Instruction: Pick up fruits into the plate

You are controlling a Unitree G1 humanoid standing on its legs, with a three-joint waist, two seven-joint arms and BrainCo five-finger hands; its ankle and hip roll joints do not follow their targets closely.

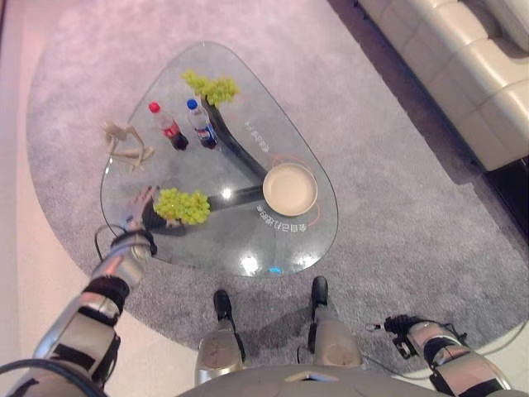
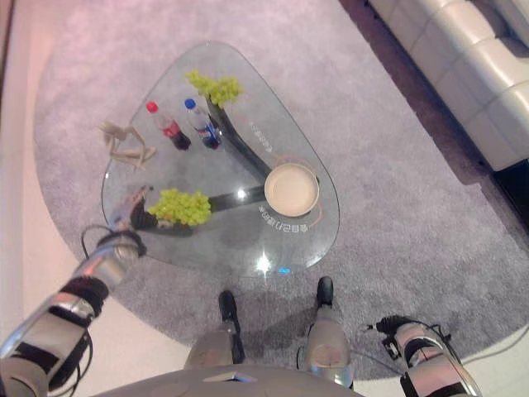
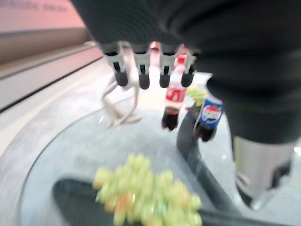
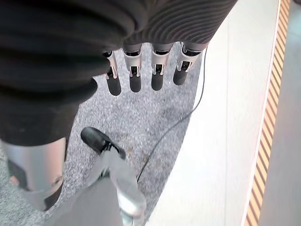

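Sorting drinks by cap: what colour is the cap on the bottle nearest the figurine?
Red, on the dark cola bottle; clearest in the left eye view.

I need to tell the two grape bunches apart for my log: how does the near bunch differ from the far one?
The near grape bunch lies at the glass table's edge closest to the robot, right beside the left hand; the far grape bunch lies at the opposite tip, with no hand near. The near one looks broader and rounder, the far one more strung out. The far one sits just beyond the two bottles. Both are green and off the plate.

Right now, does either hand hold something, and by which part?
Nothing is held. The left hand hovers open beside the near grape bunch; the right hand hangs open over the carpet.
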